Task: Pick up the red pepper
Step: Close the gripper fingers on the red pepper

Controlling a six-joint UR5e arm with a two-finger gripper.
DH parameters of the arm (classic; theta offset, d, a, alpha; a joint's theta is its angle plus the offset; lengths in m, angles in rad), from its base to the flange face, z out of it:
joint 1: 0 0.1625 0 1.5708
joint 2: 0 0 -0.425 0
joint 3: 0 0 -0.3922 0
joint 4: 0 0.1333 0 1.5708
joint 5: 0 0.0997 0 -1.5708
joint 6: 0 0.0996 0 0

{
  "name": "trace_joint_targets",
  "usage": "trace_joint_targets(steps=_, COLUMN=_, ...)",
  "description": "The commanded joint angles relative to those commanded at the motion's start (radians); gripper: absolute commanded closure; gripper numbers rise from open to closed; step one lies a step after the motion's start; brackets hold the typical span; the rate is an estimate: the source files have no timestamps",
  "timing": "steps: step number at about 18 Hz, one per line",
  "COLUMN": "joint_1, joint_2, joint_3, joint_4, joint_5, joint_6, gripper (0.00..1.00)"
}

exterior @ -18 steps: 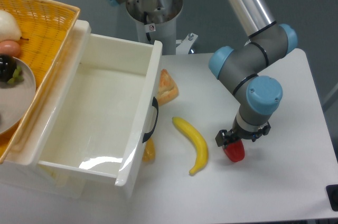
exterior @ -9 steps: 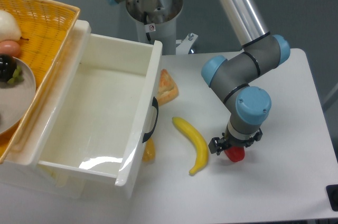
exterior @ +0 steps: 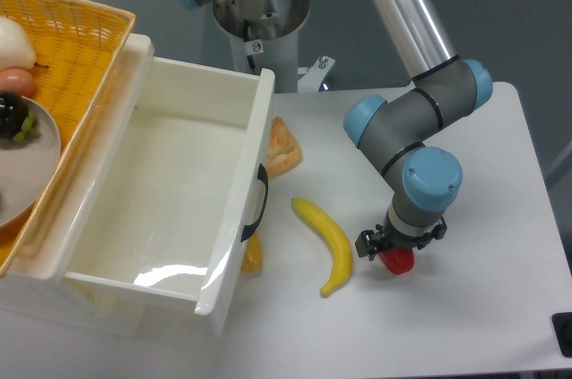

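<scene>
The red pepper [exterior: 399,261] sits on the white table [exterior: 483,307], right of the banana's lower end. Only its lower part shows. My gripper [exterior: 395,249] hangs straight over it, and the wrist covers the pepper's top. A dark finger [exterior: 365,241] shows just left of the pepper. The other finger shows on the right, and the open jaws do not press on the pepper.
A yellow banana [exterior: 328,243] lies just left of the gripper. A slice of bread [exterior: 282,147] and a small orange-yellow item [exterior: 253,256] lie by the open white drawer [exterior: 234,209]. A wicker basket [exterior: 85,48] with a plate of fruit stands at the far left.
The arm swung left and settled lower over the pepper, then edged slightly right. The pepper stays in nearly the same spot on the table.
</scene>
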Motion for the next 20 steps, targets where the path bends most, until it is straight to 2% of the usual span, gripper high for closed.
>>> trace_joint_targets(steps=4, joint_1=0.005, joint_2=-0.003, joint_3=-0.008, joint_4=0.003, joint_5=0.0, joint_6=0.019, gripper=0.09)
trace_joint_targets(steps=5, joint_1=0.006, joint_2=-0.002, joint_3=-0.008, joint_4=0.005, joint_5=0.0, joint_6=0.025, gripper=0.14)
trace_joint_targets(steps=7, joint_1=0.008, joint_2=-0.002, joint_3=-0.009, joint_4=0.003, joint_5=0.0, joint_6=0.048, gripper=0.15)
trace_joint_targets(steps=12, joint_1=0.008, joint_2=-0.002, joint_3=-0.009, joint_4=0.005, joint_5=0.0, joint_6=0.055, gripper=0.33)
trace_joint_targets(steps=18, joint_1=0.012, joint_2=-0.002, joint_3=-0.008, joint_4=0.003, joint_5=0.0, joint_6=0.055, gripper=0.74)
trace_joint_targets(steps=20, joint_1=0.012, joint_2=0.002, joint_3=-0.006, joint_4=0.003, joint_5=-0.002, joint_6=0.057, gripper=0.82)
